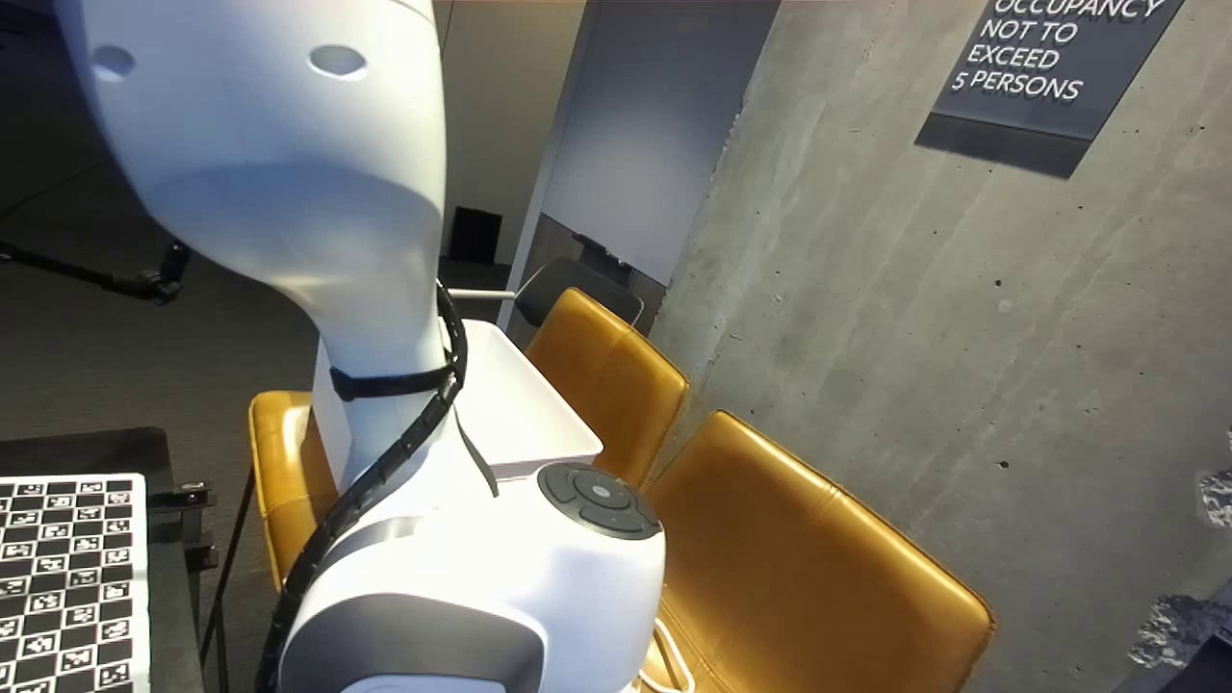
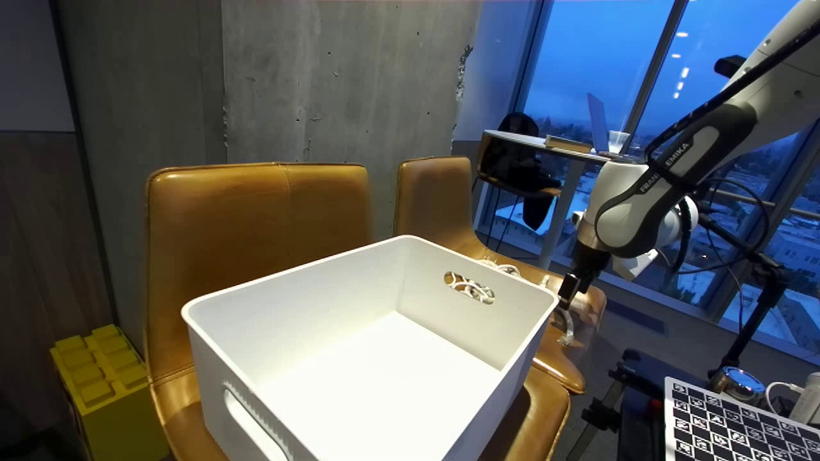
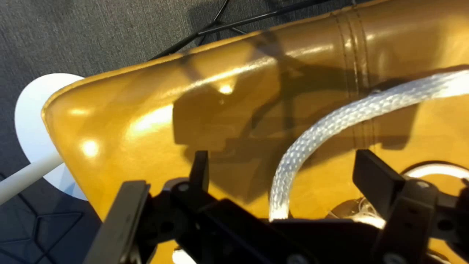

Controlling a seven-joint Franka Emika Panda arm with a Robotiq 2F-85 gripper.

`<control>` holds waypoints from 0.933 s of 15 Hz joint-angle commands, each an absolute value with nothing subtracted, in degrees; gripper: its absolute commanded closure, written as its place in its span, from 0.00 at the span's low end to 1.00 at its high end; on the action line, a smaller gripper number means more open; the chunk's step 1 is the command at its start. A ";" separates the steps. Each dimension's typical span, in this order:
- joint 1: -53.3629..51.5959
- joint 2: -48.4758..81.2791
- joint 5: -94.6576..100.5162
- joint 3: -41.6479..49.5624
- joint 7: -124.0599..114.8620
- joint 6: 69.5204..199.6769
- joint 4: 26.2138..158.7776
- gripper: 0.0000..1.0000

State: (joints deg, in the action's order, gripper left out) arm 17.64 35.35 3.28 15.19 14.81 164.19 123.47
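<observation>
We see the end effector (image 3: pixel 285 170) with its 2 fingers spread wide and nothing pinched; in the wrist view a white braided rope (image 3: pixel 329 126) curves across the gap between them, though we cannot tell whether they touch it. The rope lies loose on the seat of the far leather chair (image 2: pixel 435 198), which supports it off the floor (image 3: pixel 91 36). Just left, in an exterior view, the near leather chair (image 2: pixel 256 218) carries a white bin (image 2: pixel 333 294), open side up, presumably placed there so its rim stands within reach.
</observation>
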 commanded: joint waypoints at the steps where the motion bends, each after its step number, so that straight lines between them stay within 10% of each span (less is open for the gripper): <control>1: 18.50 38.84 5.00 15.22 13.13 166.01 120.39 0.00; 3: 18.89 40.97 5.17 15.78 12.87 166.39 118.96 0.00; 14: 19.01 41.57 5.64 19.78 10.66 165.45 118.37 0.95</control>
